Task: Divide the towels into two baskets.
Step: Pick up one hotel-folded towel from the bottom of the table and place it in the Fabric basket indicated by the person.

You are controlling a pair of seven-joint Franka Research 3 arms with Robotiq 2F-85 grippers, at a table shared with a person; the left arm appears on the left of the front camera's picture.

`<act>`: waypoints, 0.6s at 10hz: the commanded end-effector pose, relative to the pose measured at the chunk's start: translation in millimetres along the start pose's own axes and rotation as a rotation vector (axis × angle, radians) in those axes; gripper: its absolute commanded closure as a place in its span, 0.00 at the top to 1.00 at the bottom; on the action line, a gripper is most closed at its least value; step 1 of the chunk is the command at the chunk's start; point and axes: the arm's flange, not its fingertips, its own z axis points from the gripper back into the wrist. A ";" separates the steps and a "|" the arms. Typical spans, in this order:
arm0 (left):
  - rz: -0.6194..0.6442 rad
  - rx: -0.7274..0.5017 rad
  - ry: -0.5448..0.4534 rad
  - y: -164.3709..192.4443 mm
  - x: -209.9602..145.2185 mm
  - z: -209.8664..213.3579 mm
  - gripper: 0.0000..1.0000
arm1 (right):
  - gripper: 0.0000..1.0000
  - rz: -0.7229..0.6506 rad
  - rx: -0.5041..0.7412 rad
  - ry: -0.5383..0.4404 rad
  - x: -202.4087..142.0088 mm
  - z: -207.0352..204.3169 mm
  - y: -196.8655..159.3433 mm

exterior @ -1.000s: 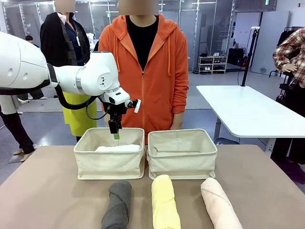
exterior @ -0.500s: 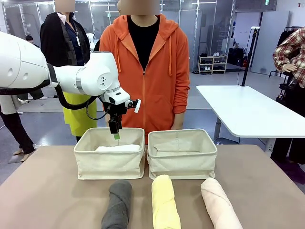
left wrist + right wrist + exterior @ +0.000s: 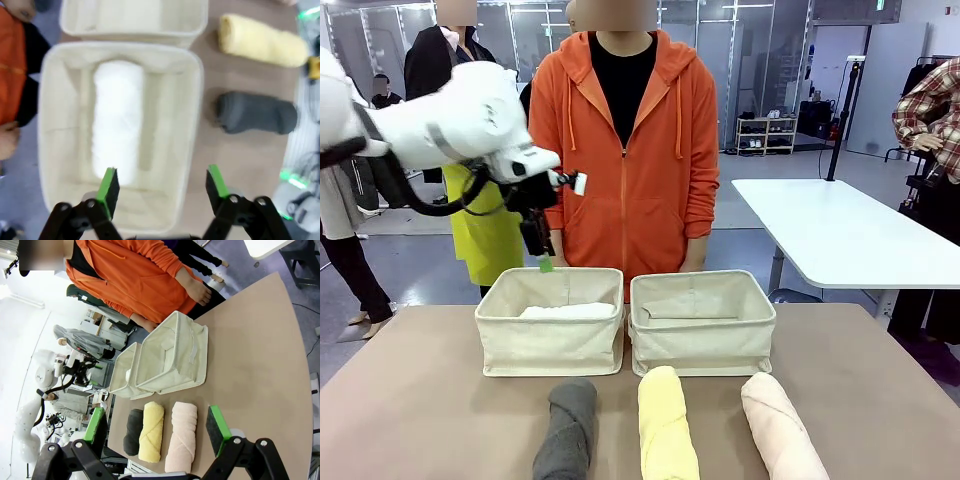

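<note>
Left gripper [image 3: 544, 262] is hanging over the left basket [image 3: 550, 345] at its far rim, jaws standing wide apart and gripping nothing. You are seeing the white towel [image 3: 117, 120] lying inside that basket, with the right basket [image 3: 702, 340] just beside. Right gripper [image 3: 156, 424] is gaping wide, empty. Grey towel [image 3: 567, 430], yellow towel [image 3: 665, 425] and pink towel [image 3: 780, 425] are lying on the table [image 3: 420, 400] before the baskets.

One towel [image 3: 567, 311] lies in the left basket [image 3: 548, 350], three towels [image 3: 665, 420] before the baskets [image 3: 702, 348].

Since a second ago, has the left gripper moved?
Yes. The left gripper has lifted and swung left: it was dipped inside the left basket, and now hangs above its back rim.
</note>
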 end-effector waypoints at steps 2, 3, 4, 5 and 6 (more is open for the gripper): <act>0.184 -0.131 -0.193 -57.2 -85.4 24.3 0.87 | 1.00 0.015 0.013 -0.009 -0.4 1.3 1.0; 0.268 -0.184 -0.283 -74.2 -121.3 30.5 0.87 | 1.00 0.015 0.013 -0.009 -0.4 1.3 1.0; 0.319 -0.228 -0.417 -93.5 -160.3 37.2 0.87 | 1.00 0.015 0.013 -0.009 -0.4 1.3 1.0; 0.378 -0.268 -0.476 -107.8 -194.4 39.2 0.87 | 1.00 0.015 0.013 -0.009 -0.4 1.3 1.0; 0.454 -0.294 -0.525 -118.5 -227.8 41.4 0.87 | 1.00 0.015 0.013 -0.009 -0.4 1.3 1.0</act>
